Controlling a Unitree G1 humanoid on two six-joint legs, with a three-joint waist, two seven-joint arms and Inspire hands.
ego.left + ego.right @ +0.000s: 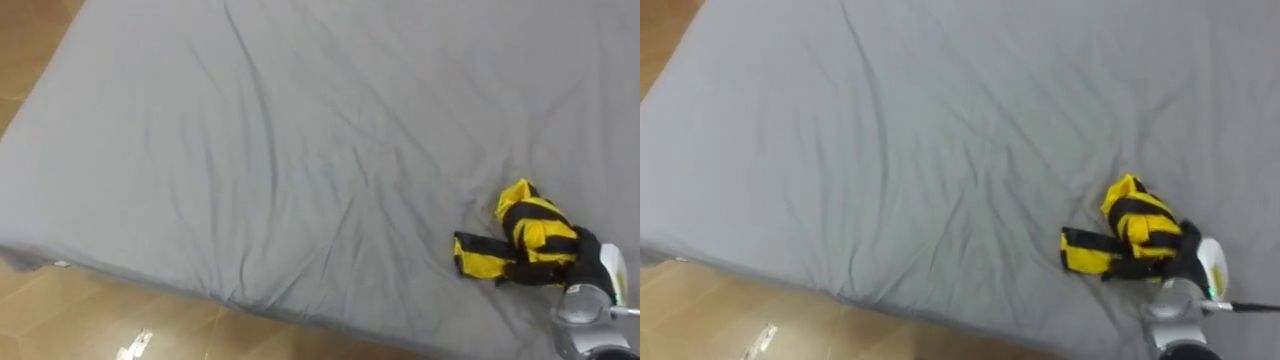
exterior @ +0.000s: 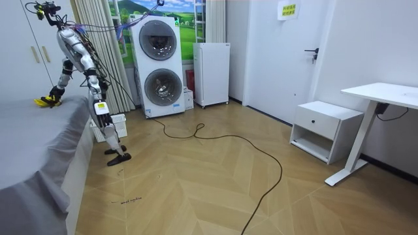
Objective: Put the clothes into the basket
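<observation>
Inspected the bed (image 1: 250, 150) from its left side across to its right. Found no clothing on the left or middle of its grey sheet. Found one yellow-and-black striped garment (image 1: 530, 235) bunched near the bed's lower right edge, not yet in any basket. Noted the right hand (image 1: 608, 272) touching that garment's right end, partly buried among the dark stripes; could not tell whether open or closed on the cloth. In the room view, placed the robot bent over the bed's far end and marked a white slatted container (image 2: 119, 121) on the floor just beside the bed. Judged it likely the basket, contents hidden. Judged the task at its first step: pick-up, carry and drop all outstanding. Checked for writing: recorded a small yellow-green sign (image 2: 287, 9) on the door well beyond the bed, print too small to read; found no legible brand or label elsewhere.
</observation>
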